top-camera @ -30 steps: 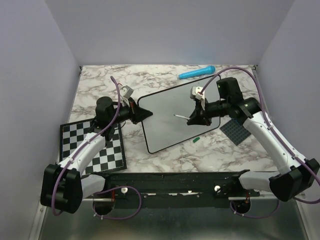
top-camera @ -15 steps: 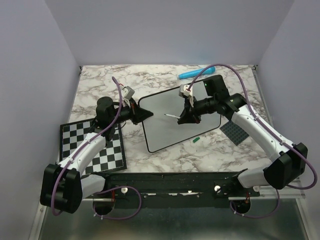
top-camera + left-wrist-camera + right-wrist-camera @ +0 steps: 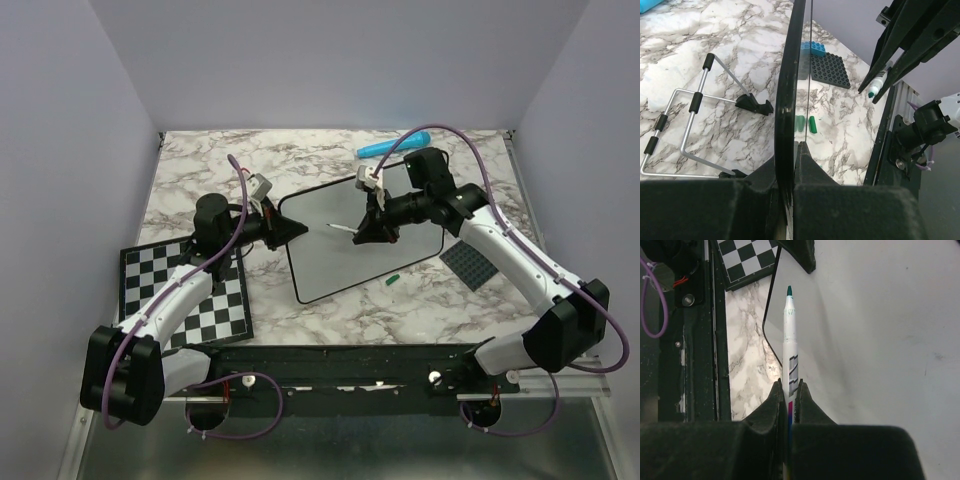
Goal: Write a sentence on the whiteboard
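Dead centre above the marble worktop (image 3: 200, 170): looking at the whiteboard (image 3: 330, 265), turned at an angle, face plain white. Pinching its black rim at the left end with the left hand (image 3: 292, 229), pressed on either side of the edge, plain to see in the left wrist view. Gripping a marker (image 3: 342, 229) in the right hand (image 3: 365, 236), squeezed tight around the barrel, cap off, green tip aimed toward the board's left end. Touching the face with that tip, or just above it? Cannot tell. Spotting a small green cap (image 3: 393, 280) on the marble just off the board's near edge. Beyond the far edge, a blue pen-shaped thing (image 3: 393, 146); off to the right, a dark studded plate (image 3: 475, 262); to the left, under the left arm, a checkerboard (image 3: 185, 295).
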`<state>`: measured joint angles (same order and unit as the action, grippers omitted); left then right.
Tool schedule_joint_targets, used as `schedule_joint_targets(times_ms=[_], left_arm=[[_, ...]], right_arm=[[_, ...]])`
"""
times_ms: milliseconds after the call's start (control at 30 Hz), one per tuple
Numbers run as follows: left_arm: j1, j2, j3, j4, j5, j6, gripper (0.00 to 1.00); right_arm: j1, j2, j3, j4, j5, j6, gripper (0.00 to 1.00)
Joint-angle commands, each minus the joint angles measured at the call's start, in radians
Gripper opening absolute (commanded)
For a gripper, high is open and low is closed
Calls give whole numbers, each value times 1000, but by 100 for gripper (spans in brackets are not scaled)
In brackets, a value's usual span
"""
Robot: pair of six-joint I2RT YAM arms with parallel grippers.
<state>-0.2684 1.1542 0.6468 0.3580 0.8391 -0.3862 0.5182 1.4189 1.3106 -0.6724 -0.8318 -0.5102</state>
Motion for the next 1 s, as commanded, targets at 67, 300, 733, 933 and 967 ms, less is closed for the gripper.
schedule_joint_targets(times_ms=[67, 300, 733, 933, 967], left_arm=[[-11, 39, -22, -220, -90, 201, 0], [-12, 42, -18, -234, -94, 207, 0], [-12, 50, -4, -260, -100, 214, 0], [-12, 62, 5, -272, -100, 221, 0], [-12, 62, 7, -275, -100, 219, 0]], right_arm=[[3, 22, 73, -32, -18, -89, 1], [3, -31, 15, -36, -44, -119, 1], [3, -37, 6, -26, -6, -106, 1], [3, -34, 9, -23, 14, -103, 1], [3, -31, 9, -21, 17, -102, 0]])
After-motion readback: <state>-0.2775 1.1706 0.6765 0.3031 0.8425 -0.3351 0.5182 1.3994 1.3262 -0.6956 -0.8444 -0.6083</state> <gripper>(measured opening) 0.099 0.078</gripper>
